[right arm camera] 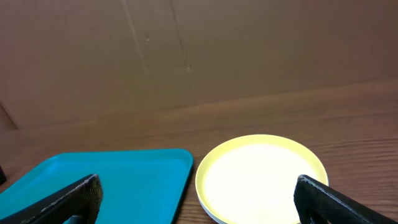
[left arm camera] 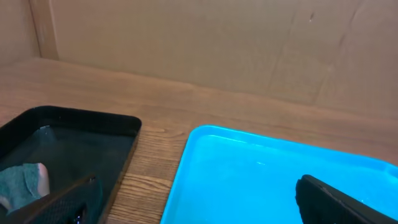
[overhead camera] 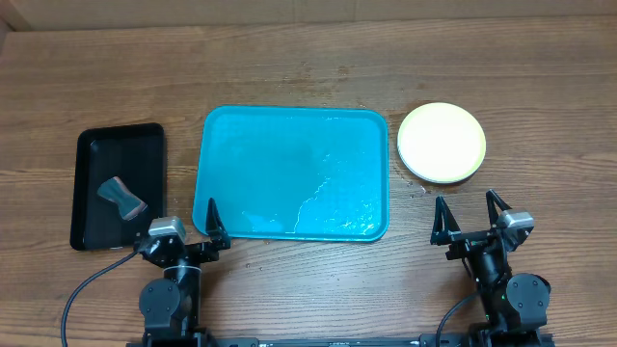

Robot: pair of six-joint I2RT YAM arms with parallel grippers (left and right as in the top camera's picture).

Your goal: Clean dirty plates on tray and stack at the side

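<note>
a black tray [overhead camera: 120,159] holding a crumpled grey cloth [overhead camera: 121,199] lies left of the turquoise tray [overhead camera: 289,145], apart from it. the plates [overhead camera: 442,142] sit stacked just right of that tray on the wooden surface [overhead camera: 289,67]. the left end effector [left arm camera: 196,183] and right end effector [overhead camera: 466,207] both stand spread apart near the front edge. a cardboard wall [right arm camera: 199,50] stands behind.
</note>
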